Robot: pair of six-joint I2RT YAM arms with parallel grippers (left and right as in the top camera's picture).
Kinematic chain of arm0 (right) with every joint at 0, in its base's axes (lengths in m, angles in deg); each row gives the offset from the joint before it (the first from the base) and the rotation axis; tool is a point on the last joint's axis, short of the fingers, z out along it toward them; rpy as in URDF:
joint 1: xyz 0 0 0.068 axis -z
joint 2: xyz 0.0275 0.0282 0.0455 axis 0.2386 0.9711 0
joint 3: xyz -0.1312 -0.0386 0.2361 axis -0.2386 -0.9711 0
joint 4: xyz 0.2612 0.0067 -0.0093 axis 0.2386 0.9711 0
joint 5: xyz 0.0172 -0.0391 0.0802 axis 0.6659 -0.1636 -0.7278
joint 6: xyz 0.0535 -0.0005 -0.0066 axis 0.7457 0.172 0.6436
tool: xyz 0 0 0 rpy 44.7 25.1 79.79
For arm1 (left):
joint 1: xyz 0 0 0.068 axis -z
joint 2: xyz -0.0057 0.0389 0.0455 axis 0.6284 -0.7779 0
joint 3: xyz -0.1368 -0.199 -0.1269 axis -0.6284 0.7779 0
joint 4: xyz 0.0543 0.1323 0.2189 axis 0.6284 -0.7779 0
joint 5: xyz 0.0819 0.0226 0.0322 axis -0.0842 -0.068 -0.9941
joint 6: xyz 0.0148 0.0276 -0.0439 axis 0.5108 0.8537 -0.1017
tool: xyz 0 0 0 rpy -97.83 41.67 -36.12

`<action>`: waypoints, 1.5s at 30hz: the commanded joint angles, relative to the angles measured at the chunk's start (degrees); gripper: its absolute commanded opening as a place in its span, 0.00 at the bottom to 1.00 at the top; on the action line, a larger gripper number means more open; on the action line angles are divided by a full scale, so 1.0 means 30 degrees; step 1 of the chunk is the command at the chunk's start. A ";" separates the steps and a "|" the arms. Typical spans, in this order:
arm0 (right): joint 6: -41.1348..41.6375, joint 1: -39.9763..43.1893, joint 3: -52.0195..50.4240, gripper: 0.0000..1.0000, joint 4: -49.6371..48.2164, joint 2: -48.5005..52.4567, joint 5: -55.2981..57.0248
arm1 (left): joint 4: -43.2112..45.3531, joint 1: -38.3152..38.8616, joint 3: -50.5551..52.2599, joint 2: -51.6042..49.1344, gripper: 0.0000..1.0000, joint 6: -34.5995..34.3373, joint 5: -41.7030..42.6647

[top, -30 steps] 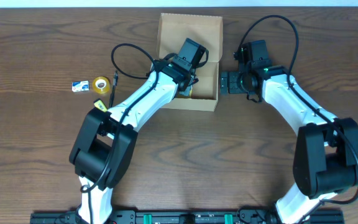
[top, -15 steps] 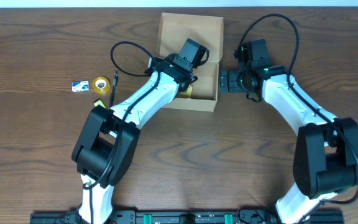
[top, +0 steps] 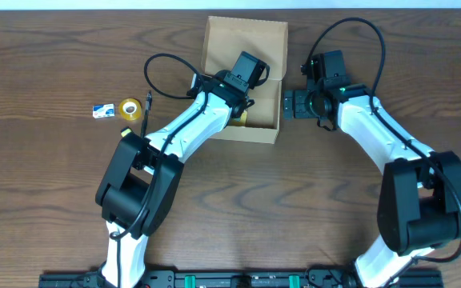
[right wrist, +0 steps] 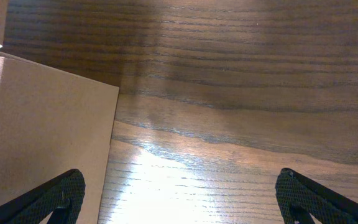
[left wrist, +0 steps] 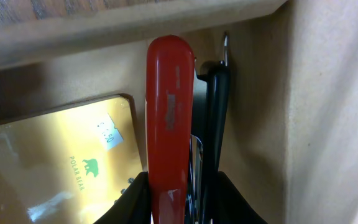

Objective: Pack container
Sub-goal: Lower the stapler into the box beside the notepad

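While a small blue-and-white packet (top: 101, 110), a yellow tape roll (top: 130, 108), a thin black pen-like stick (top: 146, 106) and a small yellow item lie close together on the bench (top: 54, 200) at far left, well apart from the container and not yet packed, the job looks only partly done. Further right, the cardboard container (top: 246, 134) sits at the far middle of the bench with its flap lid folded back. The left hand (left wrist: 179, 205) is down inside it, fingers pinched on a red stapler (left wrist: 166, 112) that lies along an inner wall, just beside a gold Polar Bear pack (left wrist: 48, 168) already on the box floor. I judge the stapler is being placed, leaving the four loose items and the lid. Just beside the container's right wall, the right hand (top: 289, 104) has its fingers spread wide and holds nothing. From overhead the left arm covers most of the box's inside, so other contents cannot be made out. The stapler's rear is cut off in the wrist view, and the packet is too small to identify.
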 commanded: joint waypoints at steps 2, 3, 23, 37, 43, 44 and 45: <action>0.0197 0.0095 0.0007 0.99 0.0015 0.0007 -0.0058 | 0.0036 0.0051 -0.0321 -0.0211 0.61 0.0313 0.0044; 0.0197 0.0095 0.0007 0.99 0.0015 0.0007 -0.0066 | 0.0058 0.0051 -0.0321 -0.0211 0.73 0.0313 0.0073; 0.0197 0.0095 0.0007 0.99 0.0015 0.0007 -0.0066 | 0.0430 0.0080 -0.0444 0.0277 0.08 0.1064 0.1064; 0.0197 0.0095 0.0007 0.99 0.0007 0.0007 -0.0058 | 0.0430 0.0087 -0.2069 0.2229 0.06 0.9377 0.1056; 0.0197 0.0095 0.0007 0.99 0.0007 0.0007 -0.0058 | -0.0066 0.0080 -0.2477 0.4379 0.06 1.7952 0.0364; 0.0197 0.0095 0.0007 0.99 0.0007 0.0007 -0.0058 | -0.0262 0.0080 -0.2477 0.4721 0.06 1.9263 0.0211; 0.0197 0.0095 0.0007 0.99 0.0007 0.0007 -0.0058 | -0.0525 0.0080 -0.2477 0.5100 0.06 2.0633 -0.0036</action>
